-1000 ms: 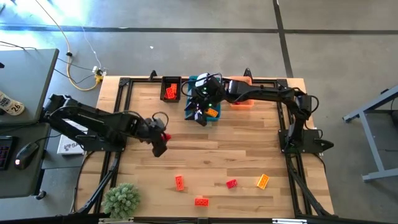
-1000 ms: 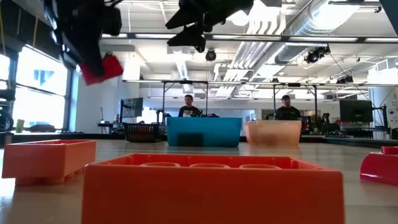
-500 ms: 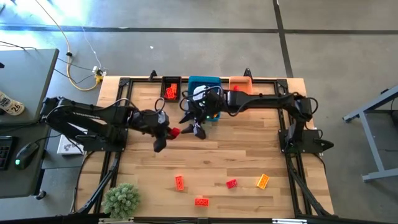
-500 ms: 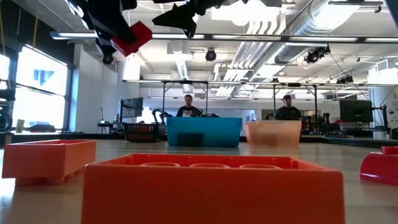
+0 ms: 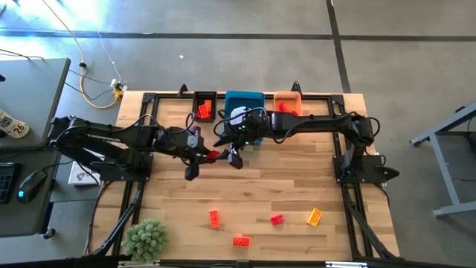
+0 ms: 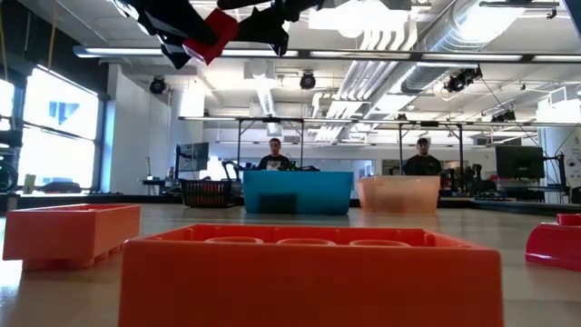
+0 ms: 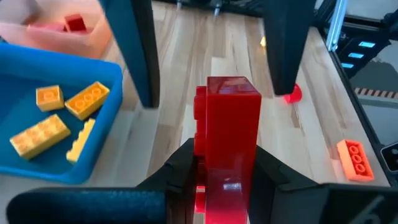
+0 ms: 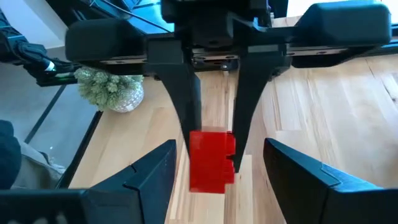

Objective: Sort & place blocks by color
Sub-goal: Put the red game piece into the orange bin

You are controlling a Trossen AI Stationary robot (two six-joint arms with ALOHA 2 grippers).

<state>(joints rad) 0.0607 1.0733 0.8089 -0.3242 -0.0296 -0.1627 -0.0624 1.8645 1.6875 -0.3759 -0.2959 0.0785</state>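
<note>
My left gripper [image 5: 210, 156] reaches in from the table's left and is shut on a red block [image 7: 227, 124] held high over the table's middle. It also shows in the low view, where the red block [image 6: 211, 34] is near the top. My right gripper [image 5: 233, 152] faces it from the right, open. In the right wrist view my right gripper [image 8: 219, 144] has its fingers apart on either side of the red block [image 8: 211, 158], without touching. Loose blocks lie flat near the near edge: orange [image 5: 214, 218], orange-red [image 5: 240, 240], red [image 5: 277, 219] and yellow-orange [image 5: 314, 217]. My left gripper pinches the red block between its two fingers, on the block's two opposite long sides [image 7: 214, 168]. The fingers come slanting down from the table's left and lie along the block. The block's free end [image 7: 231, 87] sticks out past the fingertips, lifted clear of the table.
Along the far edge stand a black bin [image 5: 204, 95] with red blocks, a blue bin [image 5: 244, 97] with yellow blocks [image 7: 43, 134] and an orange bin [image 5: 286, 97]. A small potted plant [image 5: 145, 238] sits at the near left corner. People show in the room beyond [image 6: 275, 154].
My left gripper has carried the red block up and toward the table's right, toward my right gripper. My right gripper has come from over the blue bin toward the near side and now faces the block, fingers open around it.
</note>
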